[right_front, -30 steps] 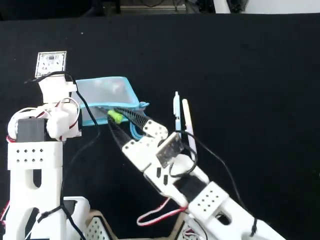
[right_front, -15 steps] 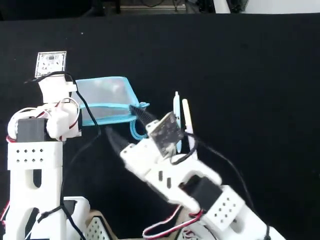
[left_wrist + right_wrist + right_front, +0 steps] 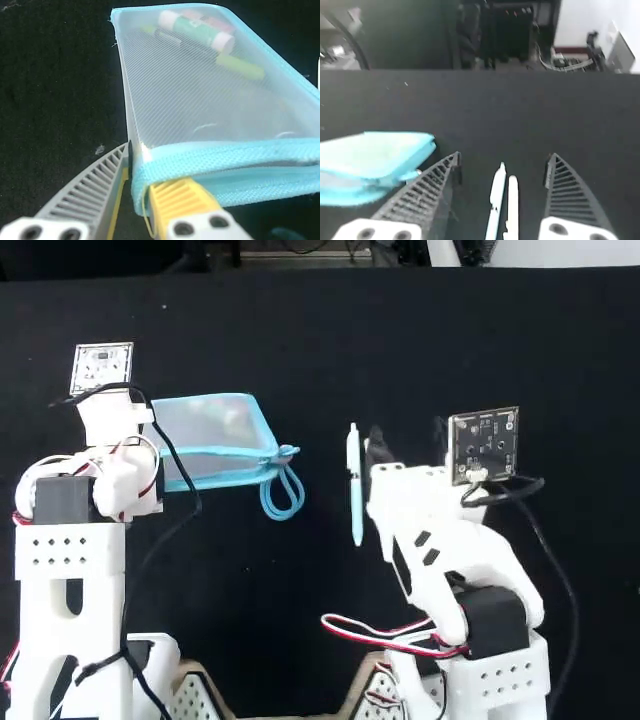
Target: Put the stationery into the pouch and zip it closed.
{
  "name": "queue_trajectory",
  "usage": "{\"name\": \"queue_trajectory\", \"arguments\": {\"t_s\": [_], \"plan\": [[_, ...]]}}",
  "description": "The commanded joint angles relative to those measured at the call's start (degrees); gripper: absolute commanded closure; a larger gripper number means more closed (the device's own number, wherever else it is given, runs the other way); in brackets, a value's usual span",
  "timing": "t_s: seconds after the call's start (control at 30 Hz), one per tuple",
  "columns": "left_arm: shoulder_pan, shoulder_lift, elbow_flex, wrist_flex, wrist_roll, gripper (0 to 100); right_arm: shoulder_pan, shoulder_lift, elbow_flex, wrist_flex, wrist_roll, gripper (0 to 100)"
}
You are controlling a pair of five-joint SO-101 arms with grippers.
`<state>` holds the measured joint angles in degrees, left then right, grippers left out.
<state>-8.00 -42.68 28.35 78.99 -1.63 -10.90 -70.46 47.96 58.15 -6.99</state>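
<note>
A translucent pouch [image 3: 215, 435] with turquoise trim lies at the left of the black table. My left gripper [image 3: 136, 165] is shut on the pouch's [image 3: 210, 100] near corner. Inside it lie a glue stick [image 3: 197, 30] and a green stick [image 3: 240, 67]. A white and blue pen [image 3: 354, 485] lies right of the pouch, and a cream pen [image 3: 511, 205] lies beside the white and blue pen [image 3: 496, 197]. My right gripper [image 3: 503, 159] hangs open above both pens, one finger on each side. From above, my right gripper [image 3: 408, 435] sits over the cream pen.
A turquoise wrist loop [image 3: 283, 495] trails from the pouch's right end toward the pens. The small white card [image 3: 102, 366] at the far left is my left wrist's camera board. Black table [image 3: 520, 350] stretches to the right and back.
My right gripper has pulled back from the pouch's mouth, where it held the green stick, and swung right over the two pens. The left arm and the pouch have stayed put.
</note>
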Motion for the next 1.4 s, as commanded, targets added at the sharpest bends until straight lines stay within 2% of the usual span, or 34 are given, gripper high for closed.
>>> {"name": "queue_trajectory", "arguments": {"t_s": [0.0, 0.2, 0.37, 0.47, 0.57, 0.73, 0.97, 1.07, 1.27, 1.37], "plan": [[-0.6, -0.4, -0.3, 0.1, -0.4, 97, 1.3, 8.2, -3.7, 1.1, -0.6, 74.1], [-0.6, -0.4, -0.2, 0.2, -0.4, 97, 1.8, 26.7, -5.8, -2.8, -0.4, 74.3], [-0.6, -0.4, -0.2, 0.2, -0.4, 97, 8.0, 43.7, -8.7, -11.5, -0.4, 85.4], [-0.6, -0.4, -0.2, 0.2, -0.4, 97, 8.8, 53.7, -11.6, -13.8, 1.5, 86.8], [-0.6, -0.4, -0.2, 0.2, -0.4, 97, 7.0, 63.2, -17.2, -13.3, 6.1, 86.8], [-0.6, -0.4, -0.2, 0.2, -0.4, 97, 5.7, 76.6, -27.1, -10.8, 7.2, 86.8], [-0.6, -0.4, -0.2, 0.3, -0.4, 97, 5.5, 87.4, -39.6, -2.6, 7.4, 80.5], [-0.6, -0.4, -0.2, 0.3, -0.4, 97, 5.8, 90.9, -43.0, -2.0, 10.2, 80.5], [-0.6, -0.4, -0.2, 0.3, -0.4, 97, 5.7, 97.6, -47.6, -1.6, 15.6, 86.2], [-0.6, -0.4, -0.2, 0.3, -0.4, 97, 7.3, 98.0, -48.9, 0.9, 16.8, 93.8]]}}
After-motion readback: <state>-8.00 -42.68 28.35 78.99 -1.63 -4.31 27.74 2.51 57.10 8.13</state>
